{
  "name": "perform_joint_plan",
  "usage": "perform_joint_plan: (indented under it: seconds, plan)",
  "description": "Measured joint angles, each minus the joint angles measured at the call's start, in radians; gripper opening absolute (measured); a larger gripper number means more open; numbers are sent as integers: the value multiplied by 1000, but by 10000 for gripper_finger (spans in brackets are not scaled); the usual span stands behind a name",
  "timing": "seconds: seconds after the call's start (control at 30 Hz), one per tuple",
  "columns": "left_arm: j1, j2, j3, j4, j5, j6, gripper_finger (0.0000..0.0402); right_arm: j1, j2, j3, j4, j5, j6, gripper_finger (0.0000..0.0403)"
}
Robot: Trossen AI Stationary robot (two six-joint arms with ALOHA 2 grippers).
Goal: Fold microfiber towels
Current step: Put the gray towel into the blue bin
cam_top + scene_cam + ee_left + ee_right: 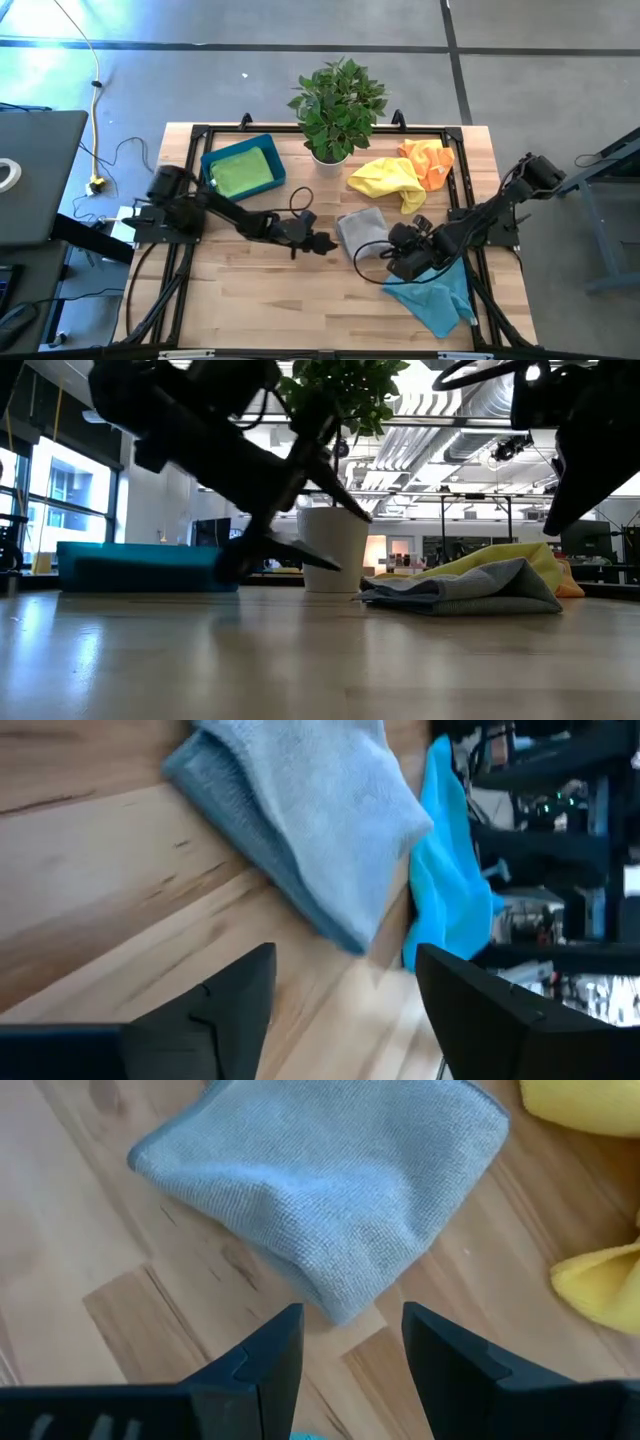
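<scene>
A grey towel lies crumpled and folded over on the table's middle; it also shows in the low view. My left gripper is open just left of it, fingers toward it; the towel lies ahead of the fingers. My right gripper is open over the towel's near right corner, with a finger on either side and apart from it. A teal towel lies under the right arm. Yellow and orange towels lie far right. A lime green towel lies in the tray.
A blue tray stands at the far left. A potted plant in a white pot stands at the far edge's middle. Bare wood lies along the near left part of the table.
</scene>
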Motion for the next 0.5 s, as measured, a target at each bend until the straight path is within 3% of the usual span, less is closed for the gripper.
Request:
perform_joint_plan:
  seconds: [0.13, 0.3, 0.5]
  plan:
    - [-2, 70, 105, -34, -38, -2, 236, 0, 0, 0, -13, -7, -31, 165]
    - [7, 141, 265, -252, -84, 6, 236, 0, 0, 0, -47, -26, -37, 165]
    - [26, 180, 407, -268, -129, 239, 236, 1, 1, 0, -64, -27, -42, 165]
